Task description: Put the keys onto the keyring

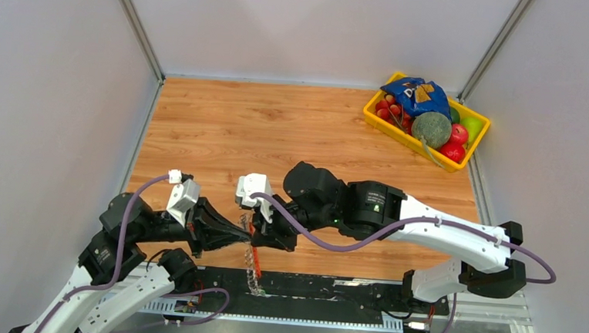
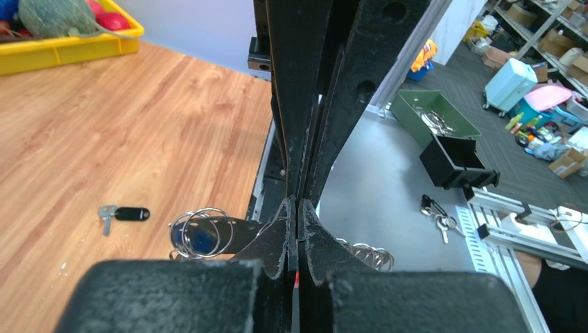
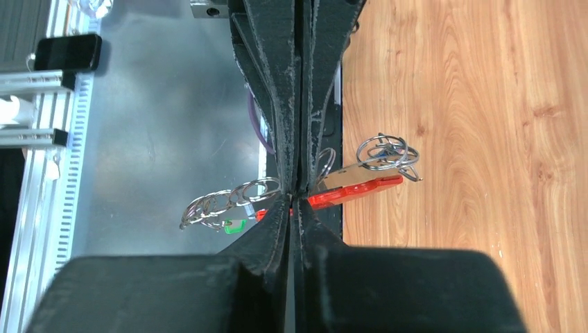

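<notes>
Holding the keyring off the counter between both claws is judged to be the step in hand. The left claw is seen fully closed, tip to tip with the right claw, which is closed as well. The keyring's strap is pinched in both, and a sliver of red shows between the left fingers.

From the right wrist, the red strip is seen running out to the right of the claw and ending in a small cluster of wire loops. A chain of rings and the green tip hang just to the claw's left.

From the left wrist, the ring is seen just left of the claw, with the blue key showing through it. Whether that key is threaded on or only lies behind the ring cannot be told.

The black key lies flat on the counter, well apart from the left claw on its left, and is not yet on the ring.

For the next move, one claw would have to be opened and sent to the black key while the ring is kept steady in the other. A fine pinch on the small head would be called for. The key's hole would then have to be lined up with the split in the coil, which cannot be made out here.
</notes>
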`<action>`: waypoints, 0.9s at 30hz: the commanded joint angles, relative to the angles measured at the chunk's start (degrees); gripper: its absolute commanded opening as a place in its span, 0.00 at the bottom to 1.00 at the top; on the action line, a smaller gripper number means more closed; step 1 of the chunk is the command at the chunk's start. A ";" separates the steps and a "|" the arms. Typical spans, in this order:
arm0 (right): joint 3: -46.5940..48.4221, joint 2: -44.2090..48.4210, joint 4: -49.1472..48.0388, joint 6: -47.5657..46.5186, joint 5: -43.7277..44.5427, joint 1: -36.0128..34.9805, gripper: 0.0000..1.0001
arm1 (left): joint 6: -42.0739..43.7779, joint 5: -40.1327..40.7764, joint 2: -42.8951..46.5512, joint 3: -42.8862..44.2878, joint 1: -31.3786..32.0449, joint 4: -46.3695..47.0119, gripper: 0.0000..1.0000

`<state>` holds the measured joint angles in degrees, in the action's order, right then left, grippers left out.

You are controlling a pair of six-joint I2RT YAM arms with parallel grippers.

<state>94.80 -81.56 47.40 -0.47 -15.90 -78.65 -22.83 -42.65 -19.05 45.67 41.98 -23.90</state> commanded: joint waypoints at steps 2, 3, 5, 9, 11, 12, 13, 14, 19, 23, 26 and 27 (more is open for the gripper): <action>-4.03 8.43 -10.04 1.43 1.89 0.08 0.16 | -0.77 2.38 4.01 -1.04 0.04 6.67 0.00; -5.49 10.22 -11.45 1.02 2.60 0.09 0.25 | -0.97 2.57 4.76 -1.62 0.04 9.18 0.00; -8.90 12.25 -14.01 0.76 4.93 -0.01 0.34 | -2.02 3.39 6.89 -2.65 0.04 13.62 0.00; -11.73 13.67 -16.56 -3.07 6.67 -0.05 0.51 | -4.79 4.81 9.47 -4.89 -0.02 22.34 0.00; -12.57 13.84 -17.72 -4.37 6.15 -0.37 0.53 | -6.62 5.70 10.08 -6.34 0.03 26.88 0.00; -13.07 13.94 -18.69 -5.05 5.69 -0.55 0.54 | -7.19 5.89 10.50 -6.84 0.03 29.99 0.00; -13.73 14.17 -19.86 -5.73 5.48 -0.96 0.54 | -8.27 6.42 10.69 -8.15 0.03 31.60 0.00; -14.45 14.48 -21.14 -6.37 5.45 -1.31 0.54 | -8.76 6.74 11.07 -8.71 0.04 34.46 0.00; -18.03 16.17 -28.51 -10.32 5.54 -3.50 0.54 | -11.75 10.04 13.40 -12.88 0.04 41.62 0.00; -19.94 16.39 -32.92 -13.34 7.59 -5.37 0.54 | -13.49 13.25 15.81 -15.91 0.03 46.57 0.00; -20.81 16.53 -36.03 -14.94 10.54 -6.84 0.52 | -15.06 15.03 17.32 -18.37 -0.02 50.38 0.00; -21.02 16.66 -36.97 -15.25 11.30 -7.19 0.50 | -15.69 15.60 17.85 -18.75 0.02 50.90 0.00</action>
<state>74.30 -66.96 19.05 -11.94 -8.45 -84.20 -34.98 -31.22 -3.16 28.14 41.98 17.39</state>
